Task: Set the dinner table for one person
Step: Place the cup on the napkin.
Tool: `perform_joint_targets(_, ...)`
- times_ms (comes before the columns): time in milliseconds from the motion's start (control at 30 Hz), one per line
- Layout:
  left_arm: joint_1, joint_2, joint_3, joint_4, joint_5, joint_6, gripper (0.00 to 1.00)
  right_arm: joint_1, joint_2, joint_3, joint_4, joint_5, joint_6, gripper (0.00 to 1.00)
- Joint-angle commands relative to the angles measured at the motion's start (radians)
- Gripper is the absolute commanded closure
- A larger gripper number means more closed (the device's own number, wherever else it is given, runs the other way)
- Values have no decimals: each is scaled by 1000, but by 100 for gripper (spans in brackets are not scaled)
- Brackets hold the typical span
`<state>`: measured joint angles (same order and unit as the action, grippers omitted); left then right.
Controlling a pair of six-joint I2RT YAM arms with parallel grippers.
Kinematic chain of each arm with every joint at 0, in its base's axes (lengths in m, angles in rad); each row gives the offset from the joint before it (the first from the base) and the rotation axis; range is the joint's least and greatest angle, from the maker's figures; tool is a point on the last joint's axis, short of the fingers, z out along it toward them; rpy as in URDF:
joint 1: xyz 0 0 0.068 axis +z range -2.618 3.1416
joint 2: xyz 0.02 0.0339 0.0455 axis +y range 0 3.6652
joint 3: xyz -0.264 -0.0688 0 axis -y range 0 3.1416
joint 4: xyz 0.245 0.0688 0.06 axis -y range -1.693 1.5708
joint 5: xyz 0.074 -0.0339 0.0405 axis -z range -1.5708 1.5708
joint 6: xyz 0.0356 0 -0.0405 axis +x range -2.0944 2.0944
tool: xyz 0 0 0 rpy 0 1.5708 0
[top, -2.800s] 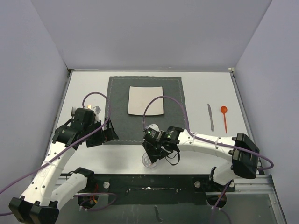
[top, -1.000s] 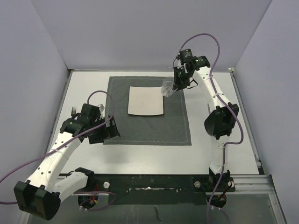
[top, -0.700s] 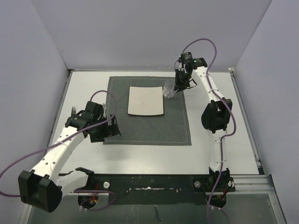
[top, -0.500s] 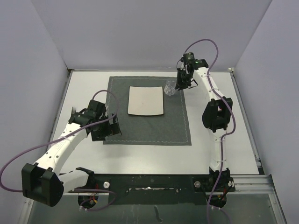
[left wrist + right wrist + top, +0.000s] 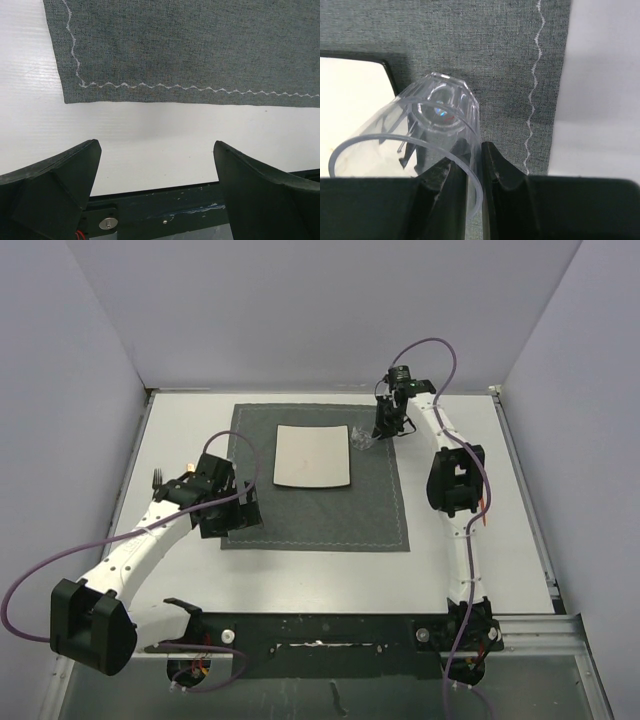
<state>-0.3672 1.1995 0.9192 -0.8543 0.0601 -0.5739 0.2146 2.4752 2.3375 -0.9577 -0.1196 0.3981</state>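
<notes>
Underneath everything, the dinner table (image 5: 180,430), white and flat. Over the near left corner of the placemat (image 5: 320,510), left gripper (image 5: 156,170) spread wide, empty. Farther off, at the placemat's far right corner, right gripper (image 5: 469,162) clenched on the rim of a clear glass (image 5: 440,115), base end pointing away from the fingers toward the cloth, just beside the plate (image 5: 355,100). Probably the right arm's job to lower it and stand it upright there.

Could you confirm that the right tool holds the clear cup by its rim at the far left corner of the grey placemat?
Not quite: the right tool holds the clear cup by its rim at the far right corner of the grey placemat, as the top external view shows.
</notes>
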Motion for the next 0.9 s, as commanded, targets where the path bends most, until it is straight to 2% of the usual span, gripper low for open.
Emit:
perform_joint_targets(0,-15,-21,3,49,-29,-14,2,-7,-17,61,54,22,-9,100)
perform_joint_targets(267,-38,-12,2,48,-41,-28,2,-17,-77,8,104,87,-10,100)
perform_joint_targets(433,-50,-6,4,48,-47,-36,2,-22,-53,57,76,85,-12,100)
perform_joint_targets(867,-72,13,2,49,-49,-52,2,-23,-35,55,67,108,-25,100)
